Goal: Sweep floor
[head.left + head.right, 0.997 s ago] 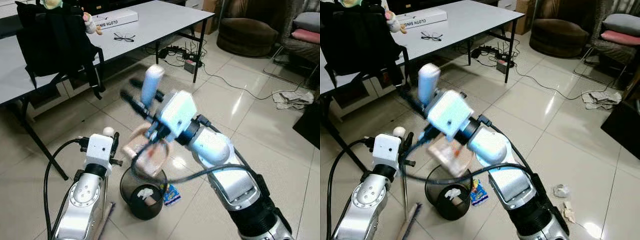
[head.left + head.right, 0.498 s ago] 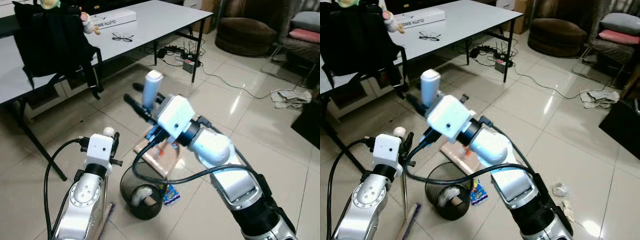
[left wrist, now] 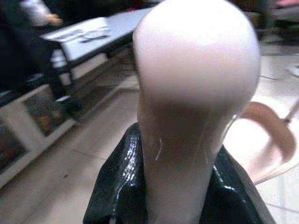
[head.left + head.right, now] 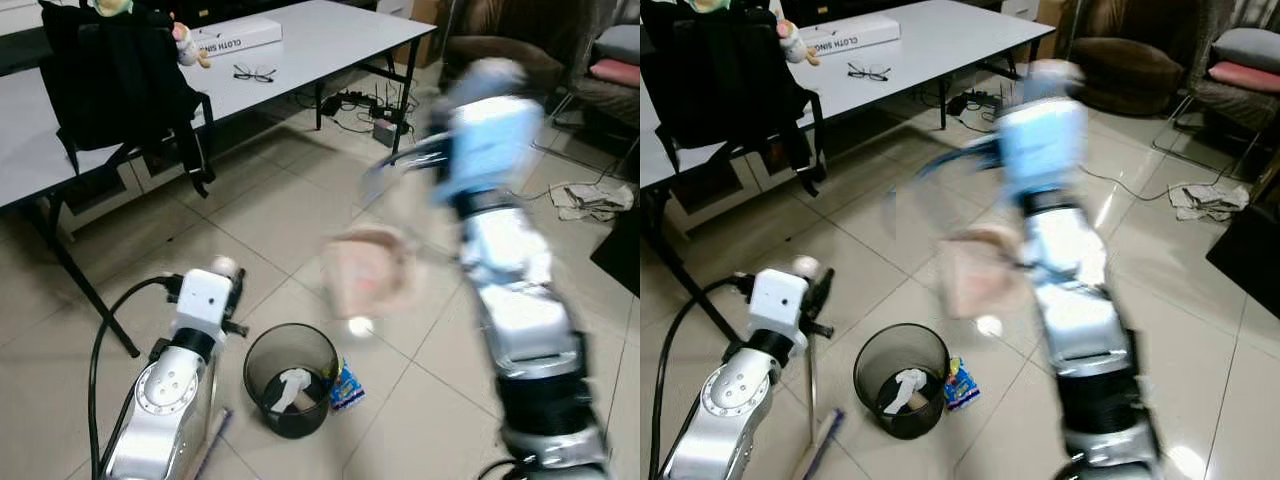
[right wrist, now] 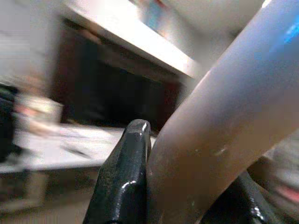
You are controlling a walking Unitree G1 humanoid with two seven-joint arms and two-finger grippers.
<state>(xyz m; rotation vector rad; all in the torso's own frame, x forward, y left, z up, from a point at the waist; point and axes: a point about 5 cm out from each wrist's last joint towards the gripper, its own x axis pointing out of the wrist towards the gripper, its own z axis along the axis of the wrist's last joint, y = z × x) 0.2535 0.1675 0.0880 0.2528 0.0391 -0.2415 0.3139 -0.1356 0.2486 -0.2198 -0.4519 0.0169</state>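
My left gripper point(image 4: 214, 282) is shut on the pale, round-topped broom handle point(image 3: 196, 84), low at the left; the broom's bristles point(image 4: 821, 437) rest on the tiles beside it. My right gripper point(image 4: 440, 150) is raised and blurred with motion, shut on the bluish dustpan handle point(image 5: 224, 116). The pinkish dustpan point(image 4: 366, 268) hangs blurred in the air, up and to the right of the black waste bin point(image 4: 251, 365). Crumpled white paper point(image 4: 292, 386) lies inside the bin.
A blue wrapper point(image 4: 347, 385) lies against the bin's right side. A grey table point(image 4: 330, 30) with a black backpack point(image 4: 115, 80) stands to the left, cables point(image 4: 350, 105) under its far end. White litter point(image 4: 585, 195) and a brown armchair point(image 4: 1130, 65) lie to the right.
My right arm has swung up and to the right, carrying the dustpan away from over the bin. The left arm and broom have stayed put.
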